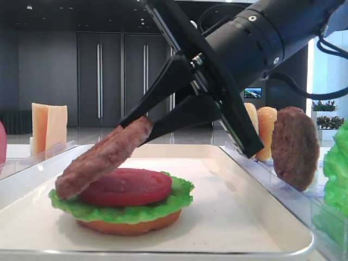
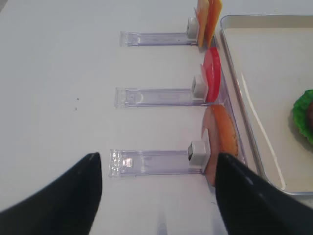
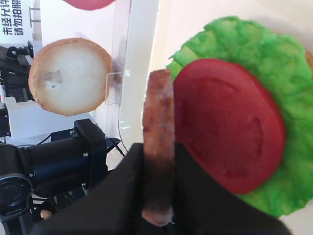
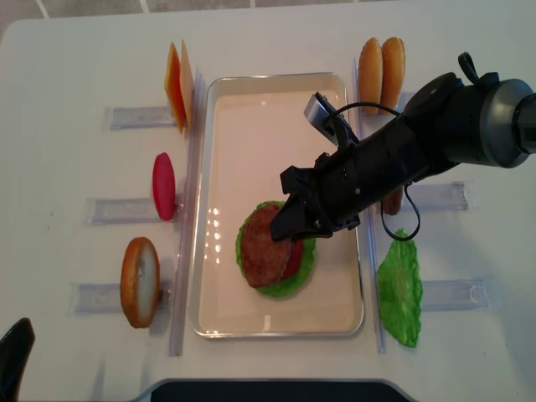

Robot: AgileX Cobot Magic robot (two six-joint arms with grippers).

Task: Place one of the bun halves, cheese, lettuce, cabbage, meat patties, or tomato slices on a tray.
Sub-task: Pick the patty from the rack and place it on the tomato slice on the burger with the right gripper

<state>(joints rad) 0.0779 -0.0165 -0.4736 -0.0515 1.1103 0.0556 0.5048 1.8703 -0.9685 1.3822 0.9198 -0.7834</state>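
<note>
Right now we have the right gripper (image 1: 142,126) clamped on a meat patty (image 1: 103,156), both jaws pinching its upper edge so the disc hangs tilted, its low end resting on or just above the tomato slice (image 1: 126,186). That slant makes sense to us — gripped by the rim, the patty can be laid down flat by lowering and letting go, rather than dropped. Below it the stack is already built on the tray (image 1: 228,217): a bun half (image 1: 130,225) at the bottom, lettuce (image 1: 179,198) spread wider than the tomato so its ruffled edge shows all round.

From the right wrist view we see the patty edge-on between the black fingers, beside the red slice. A second patty (image 1: 295,147) stands upright in the clear rack at the right of the tray, with more bun halves (image 1: 266,132) behind it; cheese slices (image 1: 49,126) stand in the left rack.

Our left gripper (image 2: 156,196) sits idle with its jaws wide apart and nothing between them, over bare table beside the left racks — well clear of the working arm.

We judge the placing step nearly done; release remains.
</note>
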